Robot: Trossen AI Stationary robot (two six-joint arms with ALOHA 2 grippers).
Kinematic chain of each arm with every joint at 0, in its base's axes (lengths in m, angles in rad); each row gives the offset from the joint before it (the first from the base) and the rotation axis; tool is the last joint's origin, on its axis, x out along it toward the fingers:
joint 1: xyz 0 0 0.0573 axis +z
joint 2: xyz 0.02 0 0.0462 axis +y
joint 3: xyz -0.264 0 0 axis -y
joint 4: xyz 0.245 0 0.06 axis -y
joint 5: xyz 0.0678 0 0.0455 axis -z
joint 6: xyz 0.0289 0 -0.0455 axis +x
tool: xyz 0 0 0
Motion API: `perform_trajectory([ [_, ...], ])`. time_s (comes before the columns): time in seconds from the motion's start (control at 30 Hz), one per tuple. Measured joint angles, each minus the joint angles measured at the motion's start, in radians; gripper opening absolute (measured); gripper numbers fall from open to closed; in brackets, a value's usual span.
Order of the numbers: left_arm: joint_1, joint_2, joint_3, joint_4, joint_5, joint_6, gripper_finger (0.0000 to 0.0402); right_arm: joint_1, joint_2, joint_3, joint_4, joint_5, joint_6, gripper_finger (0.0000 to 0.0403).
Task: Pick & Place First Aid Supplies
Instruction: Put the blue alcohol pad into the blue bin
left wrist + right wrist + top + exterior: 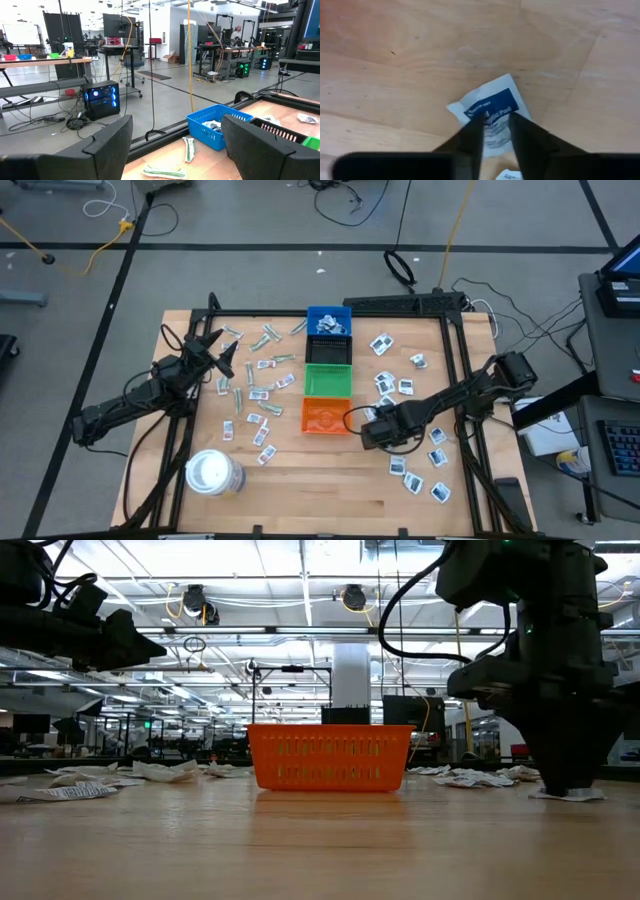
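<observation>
My right gripper (372, 428) points down at the table just right of the orange bin (325, 416). It is closing on a white square packet with dark-blue print (490, 112), which shows as a flat white scrap under the fingers in the low view (566, 795). My left gripper (222, 355) hangs open and level above the table's left side, with nothing between its fingers (175, 145). More first aid supplies lie flat on the wood: slim greenish wrappers and small strips on the left (262, 380), white squares on the right (412, 478). My right gripper is closing its two fingertips on the packet's near part (496, 131), coming from above and pointing down. The packet lies on the table, slightly buckled, one corner (456, 107) raised. The printed far half shows beyond the fingers.
A row of bins stands mid-table: blue (329, 320) with packets in it, a dark one (328, 348), green (327, 378) and orange. A large white tub (213, 473) stands near the front left. A black frame (455, 380) borders the work area.
</observation>
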Motion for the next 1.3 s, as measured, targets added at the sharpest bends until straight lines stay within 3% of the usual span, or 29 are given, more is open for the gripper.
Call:
perform_trajectory([
  [0.13, 0.0, 0.0, 0.0, 0.0, 0.0, 0.0, 0.0306, 0.0, 0.0, -0.005, -0.004, -0.01, -0.031, 0.001],
  [0.4, 0.0, 0.0, 0.0, 0.0, 0.0, 0.0, 0.0305, -0.013, -0.035, 0.019, -0.072, -0.016, -0.08, 0.0003],
  [0.9, 0.0, 0.0, 0.0, 0.0, 0.0, 0.0, 0.0306, -0.153, -0.12, 0.171, -0.387, -0.098, -0.358, 0.0001],
  [1.3, 0.0, 0.0, 0.0, 0.0, 0.0, 0.0, 0.0306, -0.529, -0.12, 0.182, -0.378, -0.093, -0.647, 0.0],
])
